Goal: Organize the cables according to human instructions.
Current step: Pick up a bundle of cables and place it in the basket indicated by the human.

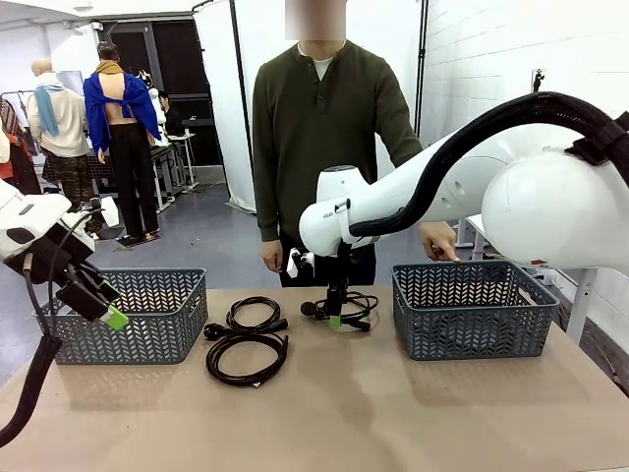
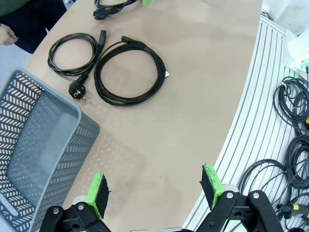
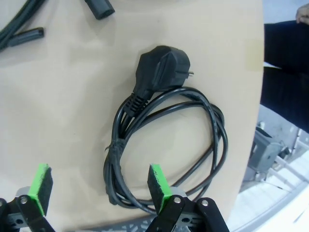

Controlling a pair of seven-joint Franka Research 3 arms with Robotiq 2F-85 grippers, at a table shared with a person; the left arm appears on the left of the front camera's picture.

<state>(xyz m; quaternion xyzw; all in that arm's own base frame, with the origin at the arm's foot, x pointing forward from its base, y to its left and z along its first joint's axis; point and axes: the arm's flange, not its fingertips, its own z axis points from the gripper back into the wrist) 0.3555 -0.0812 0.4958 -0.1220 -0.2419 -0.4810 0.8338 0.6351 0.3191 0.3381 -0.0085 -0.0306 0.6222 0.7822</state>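
Tan desk (image 1: 393, 413). R jaws: spread, empty, straddling one side of coiled cable (image 3: 161, 65) directly beneath; plug end points away from jaws. R arm nearest. L jaws: spread, empty, up by L basket (image 2: 84, 140); its cam shows two more coils (image 2: 133, 41) mid-desk. Front cam: person's hand (image 1: 439, 241) at R basket (image 1: 472, 320).

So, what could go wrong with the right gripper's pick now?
The open right gripper straddles only one side of the coiled black cable; lifted so, the loop may unwind and drag. It lies near the edge of the tan table; a nudge might push it off. The person's hand is by the right grey lattice basket; a drop there risks contact.
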